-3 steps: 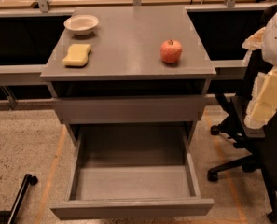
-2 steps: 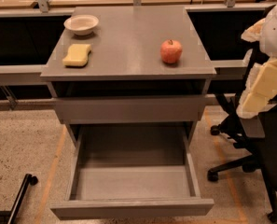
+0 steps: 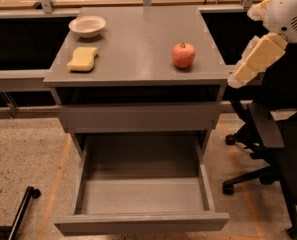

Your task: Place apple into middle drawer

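Picking up the apple (image 3: 183, 55) is, as I judge it, the step in hand, because the fruit stands alone on the grey counter (image 3: 138, 39), toward the front right side, and nothing holds it. The end effector (image 3: 238, 78) hangs to the right of the counter, just outside the front right corner and well above the level of the top. It is near the apple but apart from it, so it does not grasp the fruit; it is fully open. To do this step well, I would first bring the end effector in over the edge, so that it does not knock the corner, and then lower it centred over the apple. The apple is round and can roll away from a push on one side, so the grip should close evenly around the widest part. The middle drawer (image 3: 143, 196) is pulled out below, with a bare floor, so it is ready to receive the fruit. The upper drawer front (image 3: 138, 116) is closed and the counter reaches out over the back part of the open drawer. For this reason the apple should travel forward past the front edge before it goes down. The yellow sponge (image 3: 83, 59) and the white bowl (image 3: 87, 26) lie well apart on the left side and should not disturb. The black office chair (image 3: 268, 134) stands close on the right and the arm could touch it.
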Robot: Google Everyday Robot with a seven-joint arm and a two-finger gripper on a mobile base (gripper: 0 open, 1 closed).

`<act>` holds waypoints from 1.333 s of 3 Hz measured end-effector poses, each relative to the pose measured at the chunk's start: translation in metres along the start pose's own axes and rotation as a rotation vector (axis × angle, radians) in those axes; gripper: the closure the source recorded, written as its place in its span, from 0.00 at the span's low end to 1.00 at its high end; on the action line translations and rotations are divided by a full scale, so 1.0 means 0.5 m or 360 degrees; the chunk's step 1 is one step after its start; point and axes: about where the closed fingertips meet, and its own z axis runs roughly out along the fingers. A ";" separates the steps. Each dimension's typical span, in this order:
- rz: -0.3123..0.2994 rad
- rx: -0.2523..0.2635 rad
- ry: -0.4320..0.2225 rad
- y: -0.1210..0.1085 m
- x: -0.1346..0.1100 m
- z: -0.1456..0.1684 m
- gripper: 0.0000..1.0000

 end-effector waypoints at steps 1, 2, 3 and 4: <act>0.0013 -0.0004 0.0012 0.000 0.004 0.003 0.00; 0.0103 0.0005 -0.0060 -0.022 0.004 0.043 0.00; 0.0204 -0.0028 -0.0207 -0.066 -0.009 0.116 0.00; 0.0272 -0.0146 -0.0330 -0.129 -0.030 0.248 0.00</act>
